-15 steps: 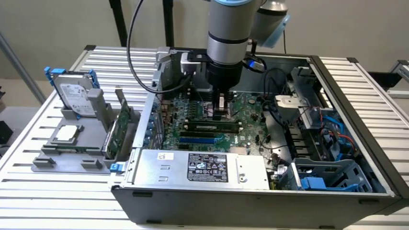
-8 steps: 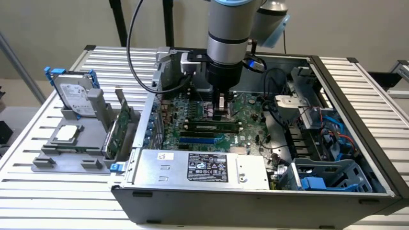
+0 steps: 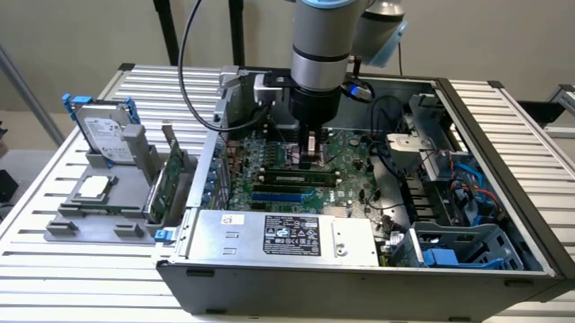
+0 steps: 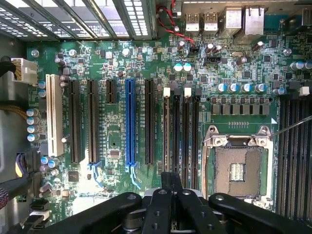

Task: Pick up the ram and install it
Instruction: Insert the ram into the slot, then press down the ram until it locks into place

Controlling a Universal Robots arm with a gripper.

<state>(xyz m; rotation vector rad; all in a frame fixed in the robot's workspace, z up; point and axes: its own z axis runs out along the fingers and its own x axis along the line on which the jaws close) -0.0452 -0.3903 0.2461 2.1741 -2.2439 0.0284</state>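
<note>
Gripper directly over seated ram

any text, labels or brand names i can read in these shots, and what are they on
None can be read with confidence.
White-and-black label on the silver power supply box: print and symbols too small.
White sticker on the upright silver hard drive: too blurred.
Green motherboard: white markings too small.
Black gripper: hovers over the motherboard, no markings seen.

A silver-grey cylindrical robot arm with a pale blue joint cap is ending in a black wrist collar, a black cable is looping beside it, and black jointed gripper linkages are showing round pivot pins.
</note>
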